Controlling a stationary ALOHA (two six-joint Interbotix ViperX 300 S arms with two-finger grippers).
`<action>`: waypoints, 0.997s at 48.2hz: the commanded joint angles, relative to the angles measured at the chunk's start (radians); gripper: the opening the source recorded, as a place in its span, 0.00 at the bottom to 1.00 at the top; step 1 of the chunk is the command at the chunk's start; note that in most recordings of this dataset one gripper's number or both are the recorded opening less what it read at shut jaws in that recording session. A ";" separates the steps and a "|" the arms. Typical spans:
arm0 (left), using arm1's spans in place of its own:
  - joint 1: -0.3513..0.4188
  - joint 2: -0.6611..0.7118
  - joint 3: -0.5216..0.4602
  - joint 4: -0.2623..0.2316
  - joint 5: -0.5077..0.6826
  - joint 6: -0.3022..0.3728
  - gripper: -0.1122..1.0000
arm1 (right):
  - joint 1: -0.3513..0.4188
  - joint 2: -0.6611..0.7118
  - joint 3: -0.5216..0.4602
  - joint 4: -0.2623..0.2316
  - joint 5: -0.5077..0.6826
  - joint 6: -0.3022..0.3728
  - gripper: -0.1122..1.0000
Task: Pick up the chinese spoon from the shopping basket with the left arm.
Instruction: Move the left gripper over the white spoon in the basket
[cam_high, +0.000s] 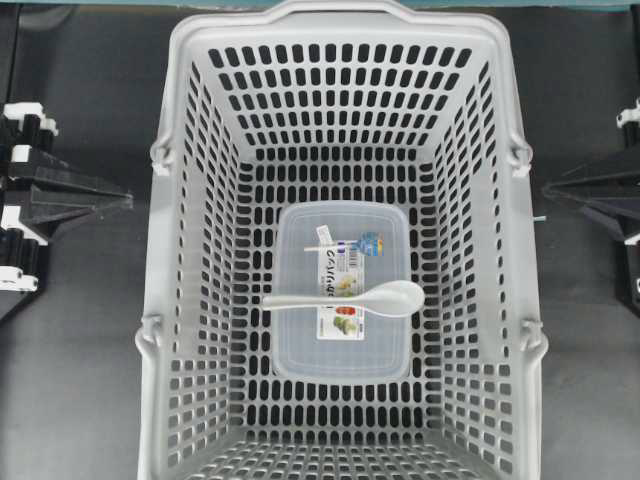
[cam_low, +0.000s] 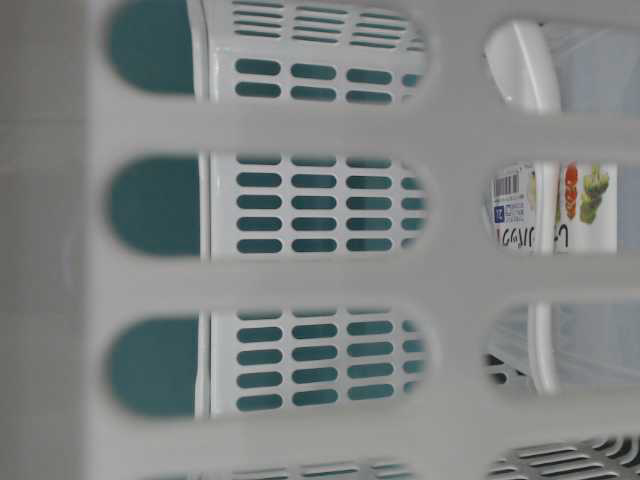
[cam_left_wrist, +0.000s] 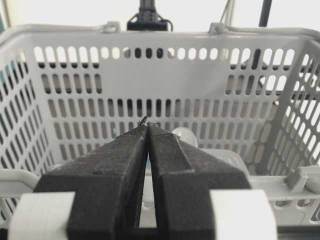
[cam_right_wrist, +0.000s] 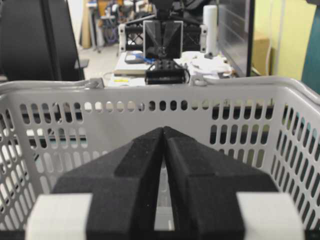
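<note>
Task stood at its start: nothing lifted, nothing touched. Left claw (cam_left_wrist: 147, 129) was parked outside the shopping basket (cam_high: 160, 300), tips pressed together and empty, pointing across the near rim toward the far wall. Right claw (cam_right_wrist: 164, 131) sat likewise outside the opposite wall, also pressed together, holding nothing. Chinese spoon (cam_high: 345, 298) lay well ahead of and below the left claw, on the lid of a clear food box (cam_high: 300, 340) on the basket floor, its handle end the nearer part to that claw and its bowl toward the right claw. A thin white stick (cam_high: 335, 245) lay on the same lid, just beside the spoon but apart from it. Remaining, by my judgement: spread the left claw, reach over the rim, descend to the handle, pinch, lift clear.
</note>
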 joint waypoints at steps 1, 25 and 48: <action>0.006 0.005 -0.064 0.040 0.040 -0.023 0.15 | 0.000 0.002 -0.018 0.005 -0.005 0.011 0.10; -0.072 0.314 -0.503 0.040 0.509 -0.055 0.10 | 0.002 -0.104 -0.046 0.008 0.235 0.025 0.10; -0.095 0.735 -0.893 0.040 0.887 -0.081 0.11 | 0.002 -0.146 -0.058 0.008 0.336 0.015 0.39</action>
